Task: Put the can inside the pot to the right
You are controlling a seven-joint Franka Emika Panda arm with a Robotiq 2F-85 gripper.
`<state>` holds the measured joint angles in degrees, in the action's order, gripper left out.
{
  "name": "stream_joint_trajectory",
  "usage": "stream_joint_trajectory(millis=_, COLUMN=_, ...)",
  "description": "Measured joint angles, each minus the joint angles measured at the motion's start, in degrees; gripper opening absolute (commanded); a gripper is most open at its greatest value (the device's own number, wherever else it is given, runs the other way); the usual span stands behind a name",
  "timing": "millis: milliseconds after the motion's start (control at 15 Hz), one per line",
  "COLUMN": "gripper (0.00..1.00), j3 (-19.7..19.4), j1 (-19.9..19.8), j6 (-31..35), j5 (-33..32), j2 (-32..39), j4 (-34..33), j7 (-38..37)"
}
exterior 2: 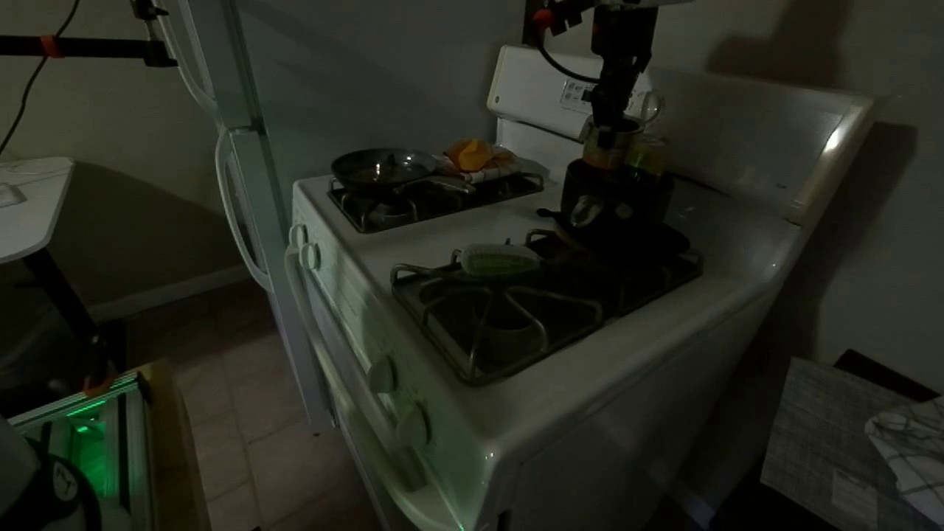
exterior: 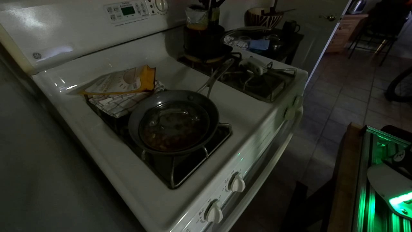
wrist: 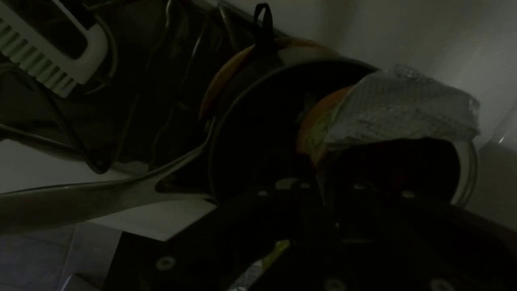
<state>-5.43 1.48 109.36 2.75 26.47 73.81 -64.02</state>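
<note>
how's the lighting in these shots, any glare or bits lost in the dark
Both exterior views: dim, with glare spots on the stove's back panel and green light by the robot's stand; wrist view: darkest, the claw almost melting into the dark pot.

Both exterior views share the stove [exterior: 238, 109], looking down slantwise from opposite ends; the wrist view, much nearer, seems in this darkness to face down into the pot [wrist: 258, 133].
</note>
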Motion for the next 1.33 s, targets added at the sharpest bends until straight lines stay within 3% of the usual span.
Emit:
stream_joint_trajectory(millis=1133, gripper=0.03, j3=-0.27, j1=2.06, j6=-1.79, j5=-4.5, j2=2.87, j4=-0.5, j7=-3.12)
stream_joint_trajectory(millis=1200, gripper=0.07, j3=-0.26, j1=2.08, j6=-1.86, j5=-4.55, j2=2.87, j4=-0.51, j7=-3.24)
stream_joint_trajectory(millis=1267, gripper=0.36, j3=-0.26, j1=2.1, j6=-1.9, j5=-4.59, j2=2.87, j4=-0.52, j7=-3.34)
stream_joint_trajectory(millis=1333, gripper=0.36, j3=-0.27, j1=2.11, j6=-1.95, j5=-4.62, j2=2.87, j4=-0.53, j7=-3.43)
